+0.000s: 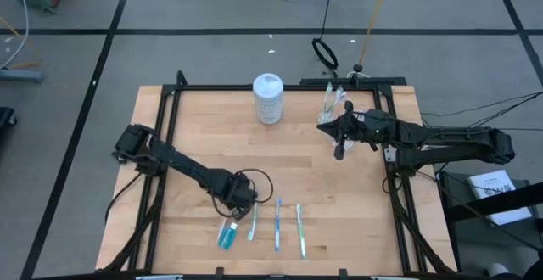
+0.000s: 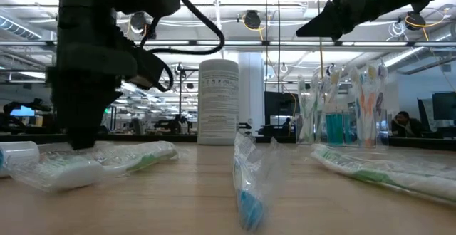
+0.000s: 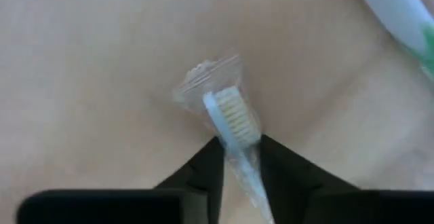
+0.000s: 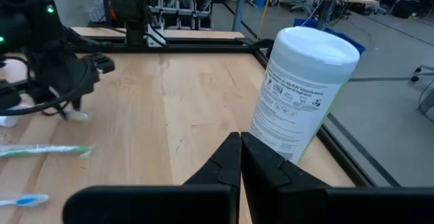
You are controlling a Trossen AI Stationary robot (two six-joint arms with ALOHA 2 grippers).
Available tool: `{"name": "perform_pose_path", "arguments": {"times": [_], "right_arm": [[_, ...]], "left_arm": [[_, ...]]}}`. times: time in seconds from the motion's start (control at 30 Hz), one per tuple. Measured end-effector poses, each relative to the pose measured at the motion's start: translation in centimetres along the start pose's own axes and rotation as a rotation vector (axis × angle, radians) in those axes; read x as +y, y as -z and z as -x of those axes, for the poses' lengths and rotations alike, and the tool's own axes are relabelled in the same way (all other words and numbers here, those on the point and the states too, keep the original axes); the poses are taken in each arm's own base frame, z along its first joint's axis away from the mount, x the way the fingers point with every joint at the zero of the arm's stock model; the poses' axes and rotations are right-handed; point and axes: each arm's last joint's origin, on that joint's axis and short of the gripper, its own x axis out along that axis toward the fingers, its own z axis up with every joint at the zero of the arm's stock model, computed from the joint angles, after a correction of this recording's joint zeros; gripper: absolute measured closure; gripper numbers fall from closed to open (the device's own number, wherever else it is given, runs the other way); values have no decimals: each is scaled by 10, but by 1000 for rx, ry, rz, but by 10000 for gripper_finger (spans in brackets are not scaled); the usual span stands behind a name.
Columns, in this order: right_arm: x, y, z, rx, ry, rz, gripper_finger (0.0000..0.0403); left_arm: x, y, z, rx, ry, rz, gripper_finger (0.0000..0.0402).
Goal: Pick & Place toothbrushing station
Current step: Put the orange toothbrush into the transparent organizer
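Note:
My left gripper (image 1: 244, 202) is down at the table near the front edge, shut on a clear-wrapped toothbrush with white bristles (image 3: 234, 115), the leftmost of four (image 1: 253, 223). The other three wrapped toothbrushes (image 1: 277, 225) (image 1: 300, 229) lie flat to its right. A teal toothpaste tube (image 1: 226, 236) lies between it and the next brush. A clear cup (image 1: 333, 102) holding several toothbrushes and teal tubes stands at the far right; it also shows in the low view (image 2: 342, 117). My right gripper (image 4: 241, 148) is shut and empty, raised above the table just in front of the cup (image 1: 339, 150). My left gripper pinches the wrapped toothbrush's neck (image 3: 239, 155), just behind the bristle head, between its two fingers. The fingers come from above and lie across the brush. The head sticks out past the fingertips, bristles showing. In the high view the handle (image 1: 252, 229) lies on the table.
A tall white canister (image 1: 268, 98) stands at the far middle of the table, left of the cup. A black frame (image 1: 170, 102) runs round the wooden tabletop. Bare wood lies in the middle, between the canister and the row of brushes.

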Motion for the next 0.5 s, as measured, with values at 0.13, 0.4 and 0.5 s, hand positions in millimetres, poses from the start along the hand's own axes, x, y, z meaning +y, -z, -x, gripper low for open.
{"name": "perform_pose_path", "arguments": {"times": [0.13, 0.4, 0.5], "right_arm": [[0, -1, 0, -10, 1, -1, 403], [0, -4, 0, -38, 3, -4, 403], [0, -4, 0, -38, 3, -4, 403]], "left_arm": [[10, -15, 26, -176, 16, 5, 370], [26, -61, 107, -981, -33, 37, 374], [20, -82, 137, -1196, 118, -93, 382]]}}
